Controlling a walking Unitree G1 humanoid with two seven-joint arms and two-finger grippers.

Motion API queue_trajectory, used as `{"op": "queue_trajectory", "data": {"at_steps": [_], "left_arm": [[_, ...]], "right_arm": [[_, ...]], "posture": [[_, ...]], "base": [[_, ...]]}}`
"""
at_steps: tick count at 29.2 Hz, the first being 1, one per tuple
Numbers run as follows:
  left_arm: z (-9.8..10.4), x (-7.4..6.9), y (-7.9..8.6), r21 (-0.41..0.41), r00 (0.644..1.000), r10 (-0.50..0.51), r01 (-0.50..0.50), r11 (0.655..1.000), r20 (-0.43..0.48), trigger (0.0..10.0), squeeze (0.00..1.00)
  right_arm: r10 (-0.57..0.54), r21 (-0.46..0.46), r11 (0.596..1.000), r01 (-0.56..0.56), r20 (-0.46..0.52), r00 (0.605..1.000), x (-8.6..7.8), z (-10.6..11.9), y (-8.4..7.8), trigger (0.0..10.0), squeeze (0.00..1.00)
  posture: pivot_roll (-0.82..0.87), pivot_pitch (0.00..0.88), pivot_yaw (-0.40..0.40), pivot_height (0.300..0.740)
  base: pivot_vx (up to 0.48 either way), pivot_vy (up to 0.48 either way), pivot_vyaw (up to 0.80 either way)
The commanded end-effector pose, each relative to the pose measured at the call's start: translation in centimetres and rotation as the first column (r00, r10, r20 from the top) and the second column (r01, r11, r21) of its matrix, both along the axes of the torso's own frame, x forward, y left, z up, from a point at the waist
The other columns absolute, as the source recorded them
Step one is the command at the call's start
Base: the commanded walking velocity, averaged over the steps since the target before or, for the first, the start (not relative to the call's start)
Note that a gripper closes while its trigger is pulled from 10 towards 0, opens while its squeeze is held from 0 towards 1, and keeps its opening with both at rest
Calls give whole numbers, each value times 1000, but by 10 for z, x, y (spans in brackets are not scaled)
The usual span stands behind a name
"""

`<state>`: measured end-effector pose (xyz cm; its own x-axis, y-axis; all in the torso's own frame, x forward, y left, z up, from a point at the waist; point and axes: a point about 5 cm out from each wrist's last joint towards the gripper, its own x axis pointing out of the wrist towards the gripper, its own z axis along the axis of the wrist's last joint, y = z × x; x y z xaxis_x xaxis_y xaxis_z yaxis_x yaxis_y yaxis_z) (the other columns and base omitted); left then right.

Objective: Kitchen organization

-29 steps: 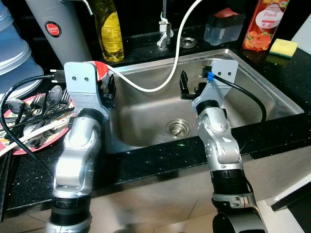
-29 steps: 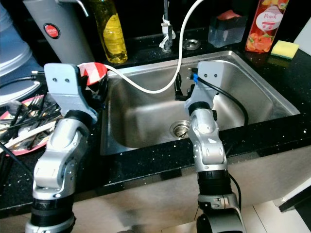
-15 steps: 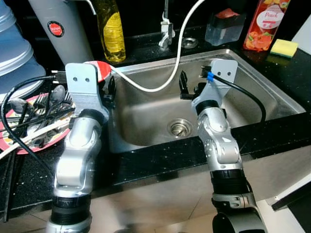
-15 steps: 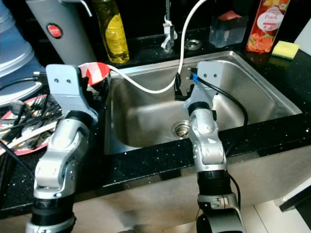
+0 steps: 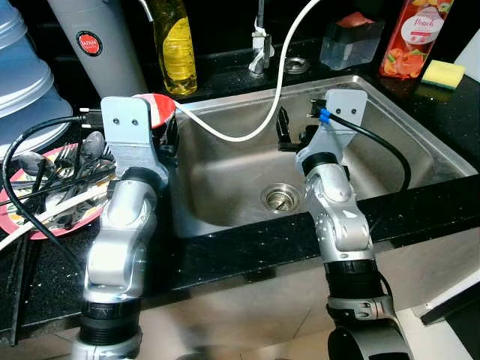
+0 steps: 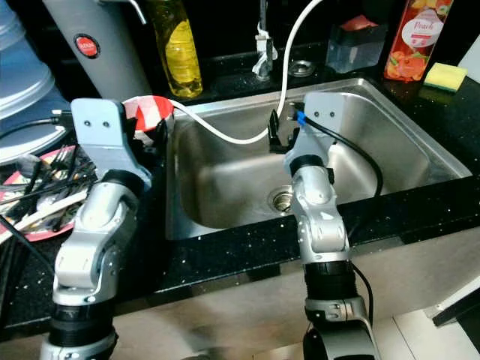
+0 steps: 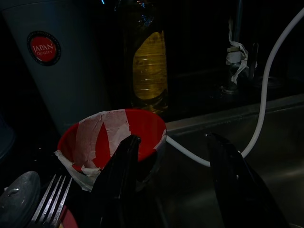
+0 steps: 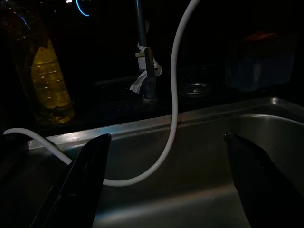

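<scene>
- At the left edge of the black counter (image 5: 247, 251) sits a red plate (image 5: 22, 225) piled with forks and spoons (image 5: 64, 161); the left wrist view catches only a spoon bowl and fork tines at its edge.
- The left gripper (image 7: 175, 190) hovers over the counter at the sink's left rim, fingers apart and holding nothing. A red cup (image 7: 114, 142) patched with pale tape stands just beyond the fingertips — the head views show only its rim, behind the gripper's mount.
- Behind the cup stand a grey flask (image 5: 97, 45) and a yellow oil bottle (image 5: 174, 45), near the counter's back edge.
- A white hose (image 5: 281, 71) loops from the tap down into the steel sink (image 5: 225, 187).
- The right gripper (image 8: 164, 180) hangs over the basin — fingers spread wide, empty.
- At the back right corner: a clear dispenser (image 5: 351, 41), a peach bottle (image 5: 411, 34), a yellow sponge (image 5: 442, 73).
</scene>
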<state>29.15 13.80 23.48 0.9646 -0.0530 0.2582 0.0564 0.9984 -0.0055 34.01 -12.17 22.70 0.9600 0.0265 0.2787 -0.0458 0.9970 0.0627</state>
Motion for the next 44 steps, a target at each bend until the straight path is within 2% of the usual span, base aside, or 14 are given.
{"op": "queue_trajectory", "data": {"at_steps": [1,25,44], "left_arm": [[-1,1,3,10,1000,18,-18,1000,0,10000,0],[-1,-1,2,9,1000,21,-21,1000,7,10000,0],[-1,-1,3,8,1000,24,-24,1000,7,10000,0]], "right_arm": [[17,1,1000,-17,-13,1000,1,-1,4,10000,0],[28,-1,1000,-28,-12,1000,1,-2,6,10000,0],[34,-1,999,-34,-16,999,1,-2,7,10000,0]], "posture": [[52,0,75,740],[57,0,69,740],[62,0,66,740]], "base": [[0,0,0],[0,0,0],[0,-283,0]]}}
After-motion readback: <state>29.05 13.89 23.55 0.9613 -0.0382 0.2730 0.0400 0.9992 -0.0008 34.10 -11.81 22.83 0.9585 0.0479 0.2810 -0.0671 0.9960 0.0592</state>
